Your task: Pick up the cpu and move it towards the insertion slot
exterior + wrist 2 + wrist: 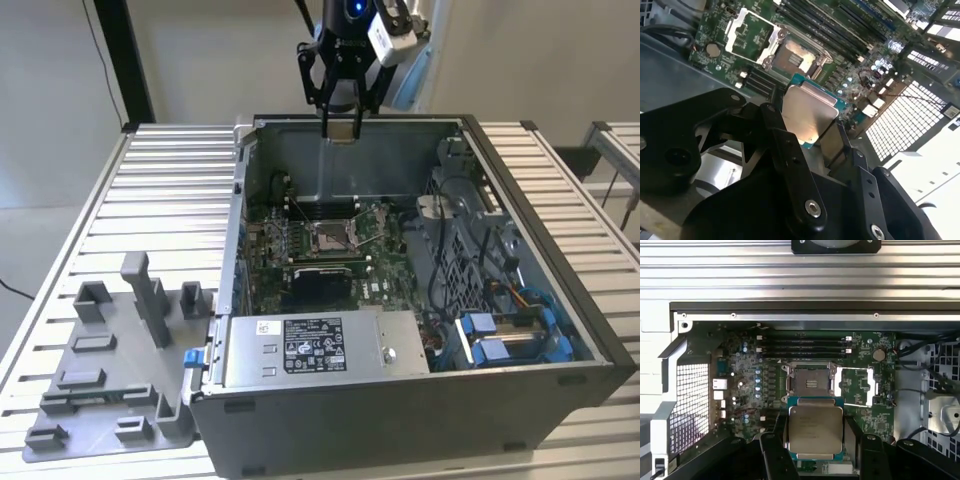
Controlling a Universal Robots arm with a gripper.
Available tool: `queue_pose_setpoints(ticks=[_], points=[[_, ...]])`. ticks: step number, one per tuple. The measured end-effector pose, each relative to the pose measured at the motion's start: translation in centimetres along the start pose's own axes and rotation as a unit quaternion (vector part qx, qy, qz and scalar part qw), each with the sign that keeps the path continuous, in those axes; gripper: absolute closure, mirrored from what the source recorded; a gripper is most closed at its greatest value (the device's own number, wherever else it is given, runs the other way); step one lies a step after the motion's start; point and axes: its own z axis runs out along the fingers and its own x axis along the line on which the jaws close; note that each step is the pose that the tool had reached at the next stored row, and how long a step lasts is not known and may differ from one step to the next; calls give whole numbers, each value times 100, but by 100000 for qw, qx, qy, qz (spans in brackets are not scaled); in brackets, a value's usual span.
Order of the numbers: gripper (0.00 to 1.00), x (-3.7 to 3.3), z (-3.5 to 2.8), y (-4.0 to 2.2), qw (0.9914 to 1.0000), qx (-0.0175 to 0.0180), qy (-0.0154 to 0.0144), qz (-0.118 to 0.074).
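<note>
Above the rear wall of the open computer case (400, 420), the gripper (340, 125) hangs closed on the cpu (341, 129), gripping it by two opposite edges; in both wrist views the silvery face (815, 427) lies flat between the black fingers (790, 155). The insertion slot (330, 236) sits below on the green motherboard (385, 285), inside the case and well apart from the chip, its frame swung open beside it (856, 385). Done well, this step probably calls for keeping the chip level and square to the slot's edges, clear of the case wall. The grey fixture (110, 385) rests on the tabletop (170, 190) just beside the case.
</note>
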Motion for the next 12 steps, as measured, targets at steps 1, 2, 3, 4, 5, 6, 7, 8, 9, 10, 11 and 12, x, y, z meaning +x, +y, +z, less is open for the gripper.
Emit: queue_pose_setpoints(ticks=[1,2,3,4,5,6,7,8,9,10,11,12], points=[[100,-1,5,10,100000,4,2,-4],[100,-1,11,22,100000,8,1,-8],[100,0,16,33,100000,13,3,-3],[100,0,20,42,100000,17,5,-1],[100,0,25,51,100000,10,3,-6],[100,0,29,56,100000,9,1,-5],[100,-1,31,58,100000,7,1,-7],[100,-1,31,58,100000,6,0,-12],[100,0,32,59,100000,12,1,-6],[100,0,32,60,100000,10,1,-5],[100,0,32,60,100000,10,2,-7],[100,0,32,60,100000,11,2,-5]])
